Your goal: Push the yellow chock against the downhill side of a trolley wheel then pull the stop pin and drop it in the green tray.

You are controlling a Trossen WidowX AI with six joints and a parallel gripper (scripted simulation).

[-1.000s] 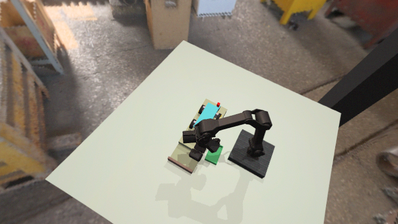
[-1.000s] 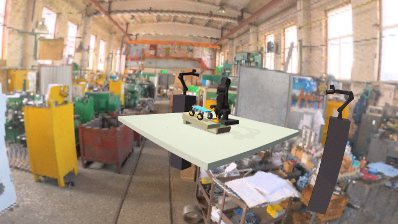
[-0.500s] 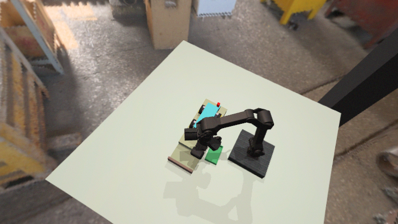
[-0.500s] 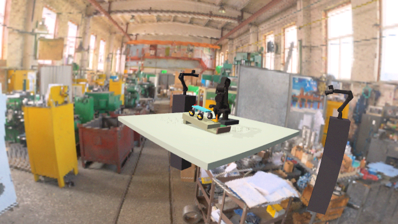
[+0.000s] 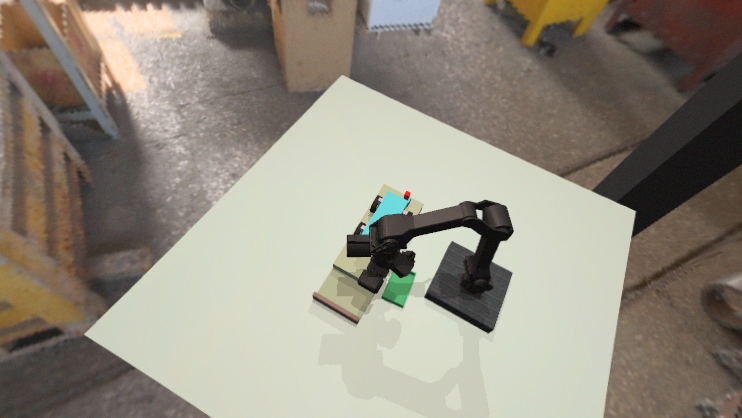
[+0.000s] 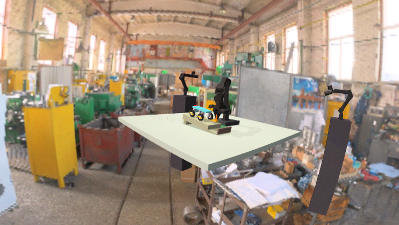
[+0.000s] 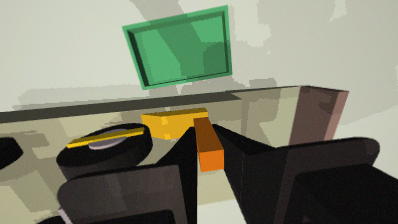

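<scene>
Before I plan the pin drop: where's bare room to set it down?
Free: inside the green rectangular tray. Crowded: between the black rubber wheel and the orange upright handle, where the yellow chock and black gripper crowd the ramp.

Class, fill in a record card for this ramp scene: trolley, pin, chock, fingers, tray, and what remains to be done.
trolley: blue-topped trolley, on the ramp
pin: red-headed pin, at the trolley's uphill end
chock: yellow chock, downhill of a wheel; contact not certain
fingers: shut on the chock's orange handle
tray: green tray, beside the ramp, nothing visible inside
remaining: confirm chock contact, release it, pull pin, drop it in tray
</scene>
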